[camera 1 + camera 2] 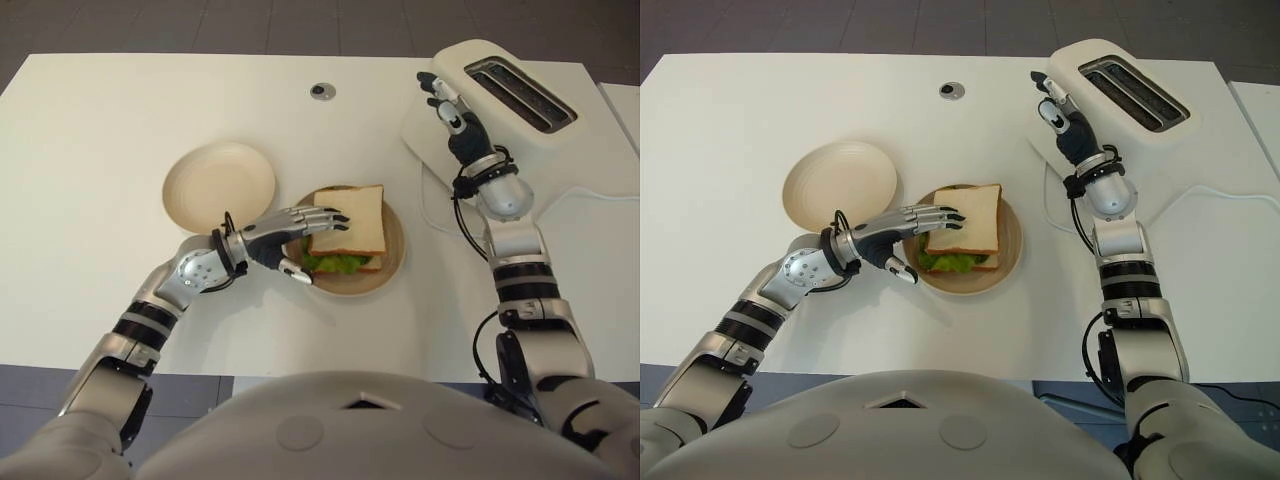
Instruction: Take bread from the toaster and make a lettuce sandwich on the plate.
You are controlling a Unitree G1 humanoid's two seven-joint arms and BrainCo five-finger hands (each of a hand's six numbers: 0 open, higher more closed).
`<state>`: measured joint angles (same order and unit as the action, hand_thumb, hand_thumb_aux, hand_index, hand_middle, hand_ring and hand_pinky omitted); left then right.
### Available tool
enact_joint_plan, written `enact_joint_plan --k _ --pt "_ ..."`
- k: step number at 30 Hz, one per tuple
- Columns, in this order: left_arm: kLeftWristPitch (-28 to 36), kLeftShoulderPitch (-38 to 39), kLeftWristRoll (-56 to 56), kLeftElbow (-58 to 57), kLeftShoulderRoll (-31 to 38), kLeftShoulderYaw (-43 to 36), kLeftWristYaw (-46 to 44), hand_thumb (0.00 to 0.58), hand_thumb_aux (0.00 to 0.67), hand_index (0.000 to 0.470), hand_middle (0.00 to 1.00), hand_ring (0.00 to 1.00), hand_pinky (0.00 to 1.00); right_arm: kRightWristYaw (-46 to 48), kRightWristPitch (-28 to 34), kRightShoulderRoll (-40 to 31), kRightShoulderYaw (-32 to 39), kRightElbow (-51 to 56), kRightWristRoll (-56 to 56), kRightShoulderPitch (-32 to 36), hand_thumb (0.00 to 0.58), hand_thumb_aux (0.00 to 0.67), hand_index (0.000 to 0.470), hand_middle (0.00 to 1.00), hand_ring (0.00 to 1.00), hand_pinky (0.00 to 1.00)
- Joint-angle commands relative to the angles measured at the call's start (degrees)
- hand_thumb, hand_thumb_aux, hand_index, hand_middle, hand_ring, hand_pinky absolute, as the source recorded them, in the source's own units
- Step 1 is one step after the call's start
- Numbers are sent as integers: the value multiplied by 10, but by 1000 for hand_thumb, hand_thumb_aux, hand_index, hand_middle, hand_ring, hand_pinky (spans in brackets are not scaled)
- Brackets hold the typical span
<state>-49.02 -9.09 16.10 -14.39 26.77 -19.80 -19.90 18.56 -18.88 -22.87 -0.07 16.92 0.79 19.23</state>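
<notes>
sandwich [345, 240] stacked on plate [393, 262], middle of the table [100, 150] | my left hand [268, 242] loose, fingertips [336, 216] on top slice [358, 218], not gripping | right hand [458, 122] released, empty, by toaster [520, 95] at far right corner | I'd press lightly, square the slice, then lift straight off

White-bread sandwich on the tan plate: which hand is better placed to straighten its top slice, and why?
Probably left. The left hand touches the top slice of white bread; the right hand is off beside the white toaster.
</notes>
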Motion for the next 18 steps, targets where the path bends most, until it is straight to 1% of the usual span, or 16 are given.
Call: enact_joint_plan --k 1,2,3,5,6,8,9,11,14,18 --pt "-26 5 -198 90 2 -26 -53 482 394 276 90 90 90 122 24 5 13 -95 -125 -46 580 670 470 1000 1000 1000" --pt "-26 12 -246 114 13 -41 -80 569 578 405 545 545 545 158 33 1 15 -125 -163 -60 580 670 470 1000 1000 1000" --pt "-23 19 -282 130 23 -55 -108 580 670 470 1000 1000 1000 197 39 -7 20 -156 -196 -77 580 670 470 1000 1000 1000" --pt "-15 29 -329 146 38 -80 -163 580 670 470 1000 1000 1000 285 44 -31 33 -210 -253 -120 580 670 470 1000 1000 1000" --pt "-9 37 -345 154 50 -93 -194 580 670 470 1000 1000 1000 337 38 -52 47 -229 -264 -148 580 670 470 1000 1000 1000" --pt "-10 54 -325 143 88 -118 -259 580 670 470 1000 1000 1000 444 4 -111 89 -248 -244 -211 580 670 470 1000 1000 1000" --pt "-14 60 -308 128 103 -125 -284 580 670 470 1000 1000 1000 472 -7 -130 108 -249 -221 -227 580 670 470 1000 1000 1000" --pt "-20 67 -297 115 116 -129 -314 580 670 470 1000 1000 1000 504 -22 -151 133 -246 -190 -240 580 670 470 1000 1000 1000" --pt "-13 68 -293 112 117 -132 -344 580 670 470 1000 1000 1000 550 -30 -178 159 -239 -172 -246 580 670 470 1000 1000 1000" --pt "8 65 -217 88 108 -126 -343 580 670 470 1000 1000 1000 576 -35 -200 183 -222 -135 -243 580 670 470 1000 1000 1000"
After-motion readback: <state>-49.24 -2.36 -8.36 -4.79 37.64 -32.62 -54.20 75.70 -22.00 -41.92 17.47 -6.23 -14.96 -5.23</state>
